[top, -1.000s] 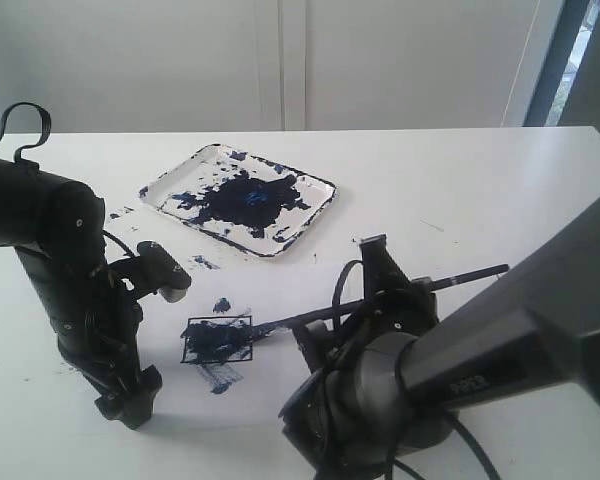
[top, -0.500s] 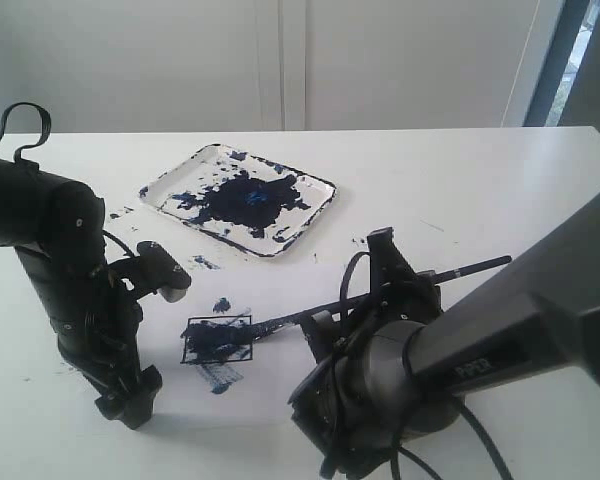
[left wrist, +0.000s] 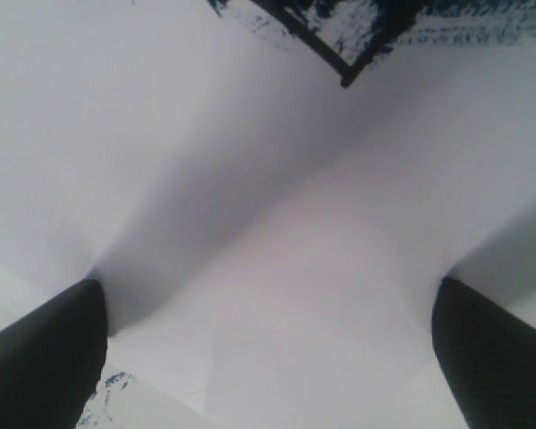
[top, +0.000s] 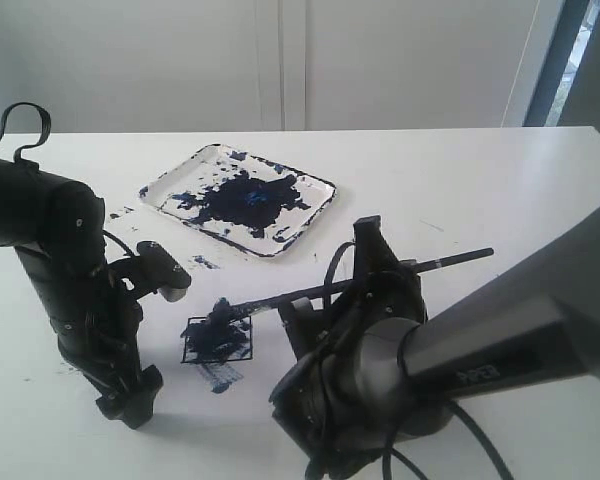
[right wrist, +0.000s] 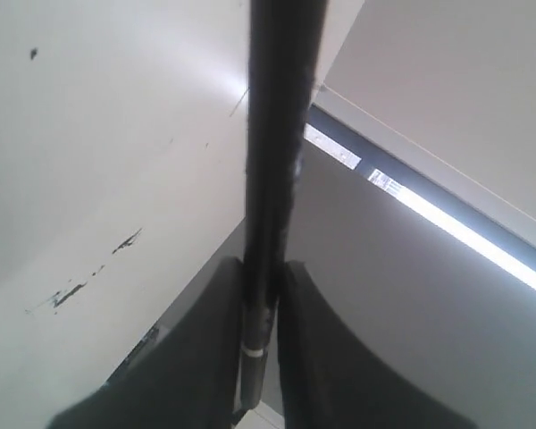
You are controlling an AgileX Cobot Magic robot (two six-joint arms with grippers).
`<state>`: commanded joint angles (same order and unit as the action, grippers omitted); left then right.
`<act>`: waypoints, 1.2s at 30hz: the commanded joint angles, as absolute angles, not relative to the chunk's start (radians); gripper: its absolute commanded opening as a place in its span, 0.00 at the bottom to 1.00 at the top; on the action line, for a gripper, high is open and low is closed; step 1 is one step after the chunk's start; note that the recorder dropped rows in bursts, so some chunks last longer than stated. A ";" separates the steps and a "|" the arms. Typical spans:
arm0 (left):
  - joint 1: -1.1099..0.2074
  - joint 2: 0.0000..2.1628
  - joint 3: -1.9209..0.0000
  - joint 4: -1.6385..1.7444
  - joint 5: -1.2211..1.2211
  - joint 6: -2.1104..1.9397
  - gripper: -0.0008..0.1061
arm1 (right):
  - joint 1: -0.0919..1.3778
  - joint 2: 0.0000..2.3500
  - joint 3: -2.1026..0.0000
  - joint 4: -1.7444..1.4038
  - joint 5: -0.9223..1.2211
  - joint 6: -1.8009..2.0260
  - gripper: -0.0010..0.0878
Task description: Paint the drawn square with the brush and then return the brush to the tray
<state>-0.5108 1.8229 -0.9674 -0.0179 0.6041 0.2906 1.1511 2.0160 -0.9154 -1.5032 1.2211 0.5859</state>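
The drawn square (top: 218, 341) lies on the white paper, its inside smeared dark blue. The brush (top: 300, 295) is a long black stick; its paint-laden tip rests at the square's far edge and its handle points right. My right gripper (top: 372, 272) is shut on the shaft; in the right wrist view the brush (right wrist: 272, 134) runs between the fingers (right wrist: 205, 357) of the right gripper (right wrist: 260, 299). My left gripper (top: 128, 402) points down at the paper (left wrist: 277, 268) near the square's corner (left wrist: 339, 55). The left gripper (left wrist: 268, 357) is open with only paper between its fingers. The tray (top: 170, 186) sits behind.
Stray blue strokes mark the paper below the square (top: 218, 378), and small paint specks dot the table near the tray. The right arm's bulky dark body (top: 380, 390) fills the near right. A window frame stands at the far right.
The brush tip has swept from the square's right side up to its far edge. The right gripper has shifted slightly left and back with the brush. The left arm has stayed still.
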 joint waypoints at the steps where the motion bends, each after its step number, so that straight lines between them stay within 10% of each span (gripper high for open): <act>1: -0.511 1.823 -0.967 -0.018 0.604 0.291 0.93 | 1.151 2.018 -0.921 -1.501 1.221 0.586 0.01; 36: -0.511 1.823 -0.967 -0.018 0.606 0.291 0.93 | 1.104 2.118 -0.988 -1.383 1.221 0.493 0.01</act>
<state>-0.5108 1.8229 -0.9674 -0.0179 0.6062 0.2906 1.1036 2.1176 -0.9879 -1.3833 1.2211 0.4927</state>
